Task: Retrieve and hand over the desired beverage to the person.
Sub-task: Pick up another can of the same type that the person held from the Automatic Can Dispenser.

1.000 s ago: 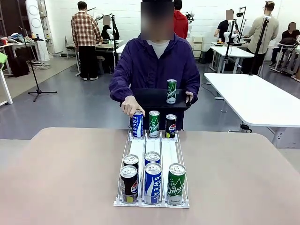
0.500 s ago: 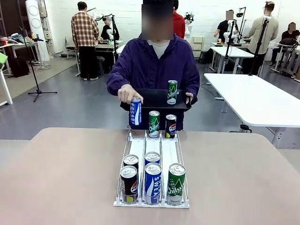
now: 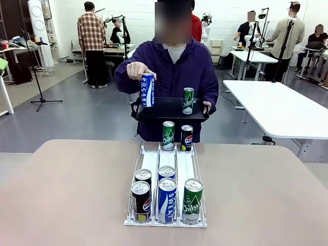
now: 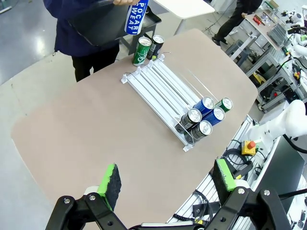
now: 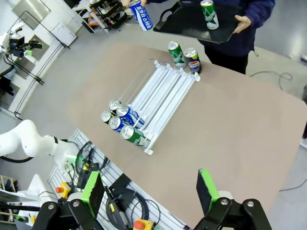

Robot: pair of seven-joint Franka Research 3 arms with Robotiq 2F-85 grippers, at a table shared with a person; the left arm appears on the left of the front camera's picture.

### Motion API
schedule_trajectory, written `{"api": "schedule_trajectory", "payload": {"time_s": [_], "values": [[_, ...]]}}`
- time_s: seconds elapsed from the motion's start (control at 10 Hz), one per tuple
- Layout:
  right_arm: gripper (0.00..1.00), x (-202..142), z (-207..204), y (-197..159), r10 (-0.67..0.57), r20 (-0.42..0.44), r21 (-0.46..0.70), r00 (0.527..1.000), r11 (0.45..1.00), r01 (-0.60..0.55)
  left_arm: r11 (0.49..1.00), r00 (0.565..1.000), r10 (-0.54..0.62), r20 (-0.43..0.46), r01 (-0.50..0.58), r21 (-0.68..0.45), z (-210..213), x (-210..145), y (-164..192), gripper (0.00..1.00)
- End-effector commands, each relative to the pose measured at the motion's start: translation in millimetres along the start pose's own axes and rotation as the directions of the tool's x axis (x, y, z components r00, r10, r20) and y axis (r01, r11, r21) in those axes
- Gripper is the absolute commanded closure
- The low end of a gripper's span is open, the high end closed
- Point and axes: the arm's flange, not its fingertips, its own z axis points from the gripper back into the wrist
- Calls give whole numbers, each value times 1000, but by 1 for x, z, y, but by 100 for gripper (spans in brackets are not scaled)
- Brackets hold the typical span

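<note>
Left gripper [image 4: 167, 181]: jaws spread wide, nothing between the green pads, hanging high above my side of the table [image 3: 66, 195]. The white can rack [image 3: 183, 164] sits mid-table, well ahead of it.

Rack left lane: two black cans [image 3: 141, 201] queued at my end.

Beyond that lane's far end, off the rack, the person [image 3: 171, 72] holds a blue Pocari Sweat can [image 3: 147, 90] upright by its top in one hand [image 3: 137, 70]. It's above the left end of the black tray [image 3: 164, 108], at the far side of the table, well apart from both my grippers.

Middle lane: two blue cans [image 3: 167, 200] at my end, far green can [image 3: 168, 135] at the other.

Right lane: near green can [image 3: 192, 201] at my end, Pepsi can [image 3: 186, 137] at the far end, just beside the far green can.

On the tray, right of centre, a third green can [image 3: 188, 100] stands upright. The person's other hand [image 3: 206, 106] grips the tray's right edge.

Right gripper [image 5: 150, 187]: jaws also wide apart and empty, high above my side of the table, rack well ahead of it.
</note>
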Motion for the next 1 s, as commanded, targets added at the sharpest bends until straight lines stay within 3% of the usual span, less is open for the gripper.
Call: {"api": "schedule_trajectory", "payload": {"time_s": [0.0, 0.9], "values": [[0, 0, -2, -3, 13, -3, 10, 1000, 1000, -13, 1000, 1000, -19, 8, 19, -10, 1, 1, 2, 0], [0, 0, -2, -3, 13, -3, 10, 1000, 1000, -13, 1000, 1000, -19, 8, 19, -10, 1, 1, 2, 0]]}}
